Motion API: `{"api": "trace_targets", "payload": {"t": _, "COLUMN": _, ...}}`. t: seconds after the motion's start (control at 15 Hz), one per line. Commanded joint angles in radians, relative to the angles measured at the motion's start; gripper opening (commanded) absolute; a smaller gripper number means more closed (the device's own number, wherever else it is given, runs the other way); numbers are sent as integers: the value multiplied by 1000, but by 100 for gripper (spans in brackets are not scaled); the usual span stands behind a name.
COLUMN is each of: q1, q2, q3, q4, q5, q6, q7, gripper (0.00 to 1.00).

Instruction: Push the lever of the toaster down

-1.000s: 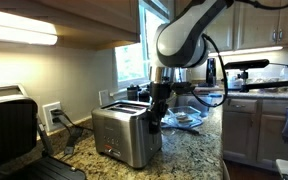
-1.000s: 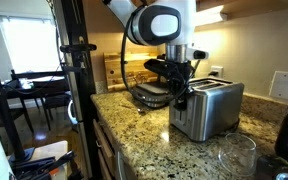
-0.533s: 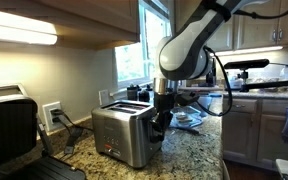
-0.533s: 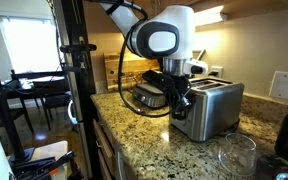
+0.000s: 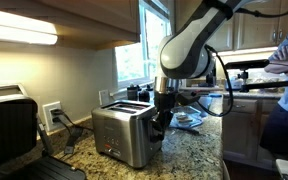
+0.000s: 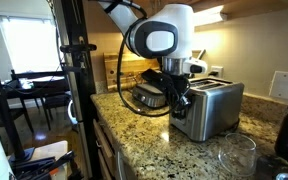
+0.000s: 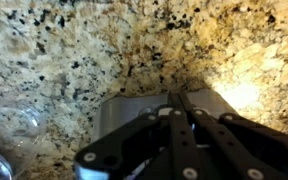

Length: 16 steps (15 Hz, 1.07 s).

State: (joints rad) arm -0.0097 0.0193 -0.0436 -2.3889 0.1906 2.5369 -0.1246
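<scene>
Toaster (image 5: 126, 137), brushed steel with two dark slots, stands mid-frame on the speckled granite bench (image 5: 196, 152), its narrow end turned towards the arm (image 5: 189, 45). The arm reaches down at that end, just right of the toaster, which puts the jaws where the lever should be; the lever itself is hidden behind them. In the wrist view the jaws sit together with nothing between them, tips over the grey toaster end. I judge that a posture for pressing, not gripping. Whether the lever is down cannot be told.

A black-and-silver appliance (image 5: 9, 130) fills the lower left, a wall socket (image 5: 52, 115) sits behind, a bright window (image 5: 131, 60) is at upper centre, and a person in blue (image 5: 286, 95) stands at the right edge.
</scene>
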Motion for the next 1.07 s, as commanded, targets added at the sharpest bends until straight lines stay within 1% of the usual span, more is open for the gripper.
{"api": "trace_targets", "payload": {"t": 0.0, "q1": -5, "q2": -91, "q3": 9, "q4": 5, "q5": -9, "q6": -135, "q7": 11, "gripper": 1}}
{"api": "trace_targets", "payload": {"t": 0.27, "q1": -3, "q2": -186, "q3": 12, "q4": 40, "q5": -23, "q6": -322, "q7": 49, "gripper": 2}}
{"api": "trace_targets", "payload": {"t": 0.33, "q1": -4, "q2": -205, "q3": 12, "q4": 52, "q5": -27, "q6": -372, "q7": 68, "gripper": 3}}
{"api": "trace_targets", "payload": {"t": 0.4, "q1": -5, "q2": -220, "q3": 12, "q4": 65, "q5": -36, "q6": -414, "q7": 74, "gripper": 27}}
{"api": "trace_targets", "payload": {"t": 0.47, "q1": -4, "q2": -233, "q3": 12, "q4": 76, "q5": -35, "q6": -456, "q7": 78, "gripper": 28}}
{"api": "trace_targets", "payload": {"t": 0.6, "q1": -5, "q2": -254, "q3": 13, "q4": 92, "q5": -38, "q6": -511, "q7": 95, "gripper": 40}}
{"api": "trace_targets", "payload": {"t": 0.67, "q1": -5, "q2": -260, "q3": 13, "q4": 98, "q5": -36, "q6": -533, "q7": 101, "gripper": 47}}
{"api": "trace_targets", "payload": {"t": 0.8, "q1": -4, "q2": -267, "q3": 12, "q4": 107, "q5": -30, "q6": -555, "q7": 102, "gripper": 58}}
{"api": "trace_targets", "payload": {"t": 0.93, "q1": -5, "q2": -271, "q3": 13, "q4": 114, "q5": -30, "q6": -575, "q7": 116, "gripper": 71}}
{"api": "trace_targets", "payload": {"t": 1.0, "q1": 0, "q2": -239, "q3": 9, "q4": 118, "q5": -16, "q6": -534, "q7": 77, "gripper": 53}}
